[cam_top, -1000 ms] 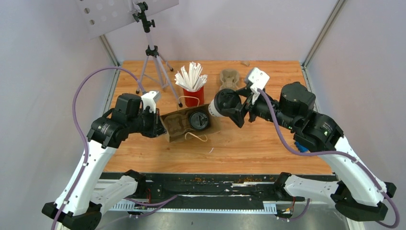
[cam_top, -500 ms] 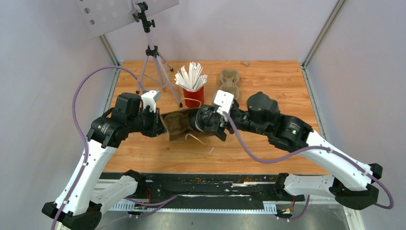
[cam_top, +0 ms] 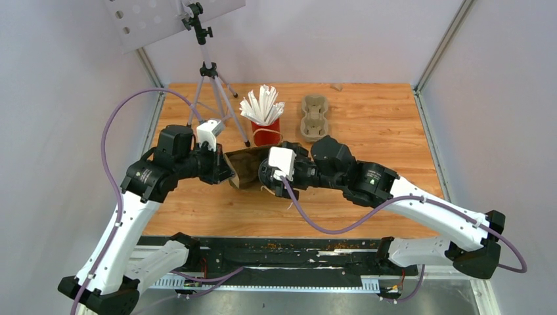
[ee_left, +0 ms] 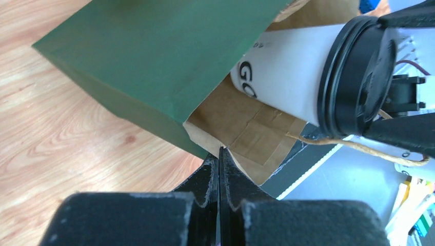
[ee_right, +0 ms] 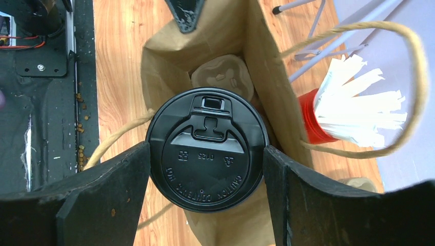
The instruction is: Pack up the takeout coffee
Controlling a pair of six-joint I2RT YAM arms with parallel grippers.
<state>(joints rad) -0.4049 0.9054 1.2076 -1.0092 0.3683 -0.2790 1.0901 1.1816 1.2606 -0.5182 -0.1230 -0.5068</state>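
A brown paper bag stands upright on the table, its mouth facing up. My left gripper is shut on the bag's edge and holds the mouth up. The bag shows green outside and brown inside. My right gripper is shut on a takeout coffee cup, white with dark print. Its fingers press both sides of the black lid. The cup's body is partly inside the mouth, bottom first. A beige rounded shape lies deeper in the bag.
A red cup of white straws stands just behind the bag, with a beige pulp cup tray to its right. A tripod stands at the back left. The bag's twine handles loop out around the right gripper.
My right arm has swung left and down, carrying the cup from above the table's middle into the bag's mouth. The left gripper kept its hold on the bag's edge and shifted slightly.
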